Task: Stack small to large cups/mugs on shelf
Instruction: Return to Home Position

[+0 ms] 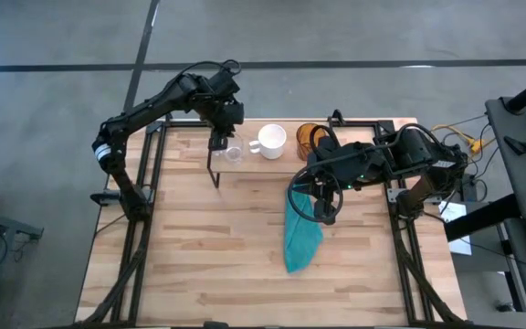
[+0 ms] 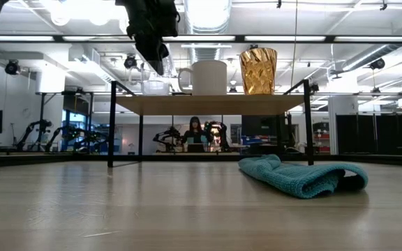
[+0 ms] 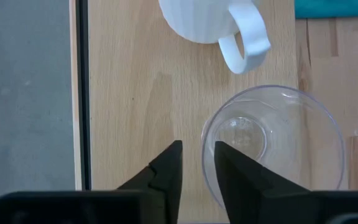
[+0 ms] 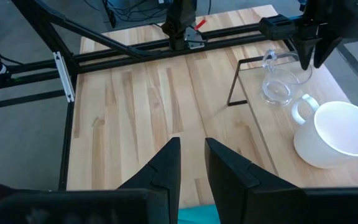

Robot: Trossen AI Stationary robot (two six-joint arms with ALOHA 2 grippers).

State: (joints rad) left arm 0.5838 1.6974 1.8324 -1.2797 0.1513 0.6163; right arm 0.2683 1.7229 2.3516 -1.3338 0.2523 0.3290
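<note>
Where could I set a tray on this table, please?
Bare: the table's left half, from the shelf to the opposite edge, and the strip past the teal cloth. Crowded: the shelf with clear glass under the left gripper, white mug, amber cup; right gripper over the cloth.

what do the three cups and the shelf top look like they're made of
Small cup: clear glass, possibly plastic; see-through. Mug: glossy white ceramic, likely; opaque, thick-walled. Tall cup: amber faceted glass, it seems; glints. Shelf top: pale wood; visible grain.

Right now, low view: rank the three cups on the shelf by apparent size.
1. Amber cup, tallest.
2. White mug, about as wide but shorter.
3. Clear glass, clearly smallest.
</note>
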